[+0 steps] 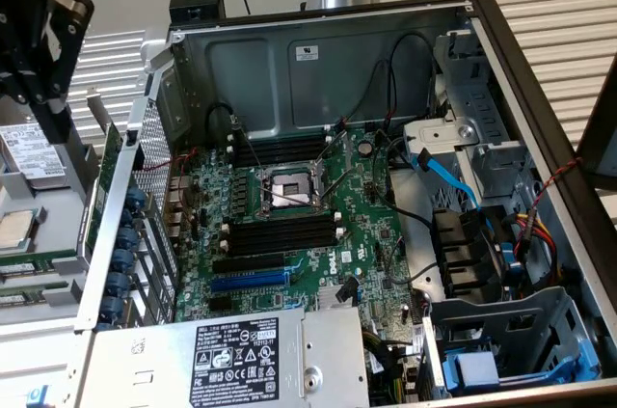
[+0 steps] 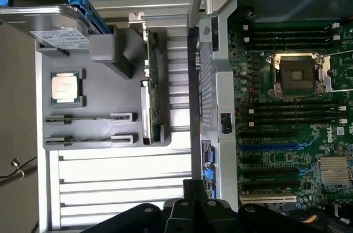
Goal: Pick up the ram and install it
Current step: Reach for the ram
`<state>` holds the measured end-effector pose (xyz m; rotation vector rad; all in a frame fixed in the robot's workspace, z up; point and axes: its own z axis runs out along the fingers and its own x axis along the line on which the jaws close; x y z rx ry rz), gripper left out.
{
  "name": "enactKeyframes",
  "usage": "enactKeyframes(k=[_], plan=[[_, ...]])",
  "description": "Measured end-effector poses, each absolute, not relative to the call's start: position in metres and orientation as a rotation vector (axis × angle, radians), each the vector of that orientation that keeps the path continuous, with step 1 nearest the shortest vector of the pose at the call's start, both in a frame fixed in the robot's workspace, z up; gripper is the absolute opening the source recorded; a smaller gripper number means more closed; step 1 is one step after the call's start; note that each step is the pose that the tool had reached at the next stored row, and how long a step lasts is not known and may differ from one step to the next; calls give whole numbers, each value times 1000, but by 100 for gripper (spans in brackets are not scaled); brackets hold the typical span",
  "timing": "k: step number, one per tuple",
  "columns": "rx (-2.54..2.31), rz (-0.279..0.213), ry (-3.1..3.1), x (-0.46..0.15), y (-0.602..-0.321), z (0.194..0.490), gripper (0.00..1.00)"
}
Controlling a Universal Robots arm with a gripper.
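Two green ram sticks stand on edge in a grey parts tray (image 2: 99, 101) outside the case: one ram stick (image 2: 153, 62) and a second one (image 2: 146, 113) side by side. In the exterior view a ram stick (image 1: 100, 191) shows as a thin green edge beside the case wall. My black gripper (image 1: 43, 80) hangs above that tray at the exterior view's left, outside the case, holding nothing that I can see; its body (image 2: 196, 211) fills one edge of the wrist view. The black memory slots (image 1: 280, 234) (image 2: 298, 113) beside the CPU socket (image 1: 286, 188) are empty.
The tray also holds a hard drive (image 2: 49, 18) and a loose CPU (image 2: 66, 87). The case's metal side wall (image 1: 125, 196) stands between tray and motherboard. A blue expansion slot (image 1: 249, 281), a power supply (image 1: 231, 360), cables and drive cages (image 1: 501, 331) crowd the case.
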<state>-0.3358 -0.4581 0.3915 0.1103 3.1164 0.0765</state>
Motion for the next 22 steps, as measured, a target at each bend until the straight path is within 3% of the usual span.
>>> enactKeyframes(k=[22], plan=[[110,66,3137,-411,-435,379,11]])
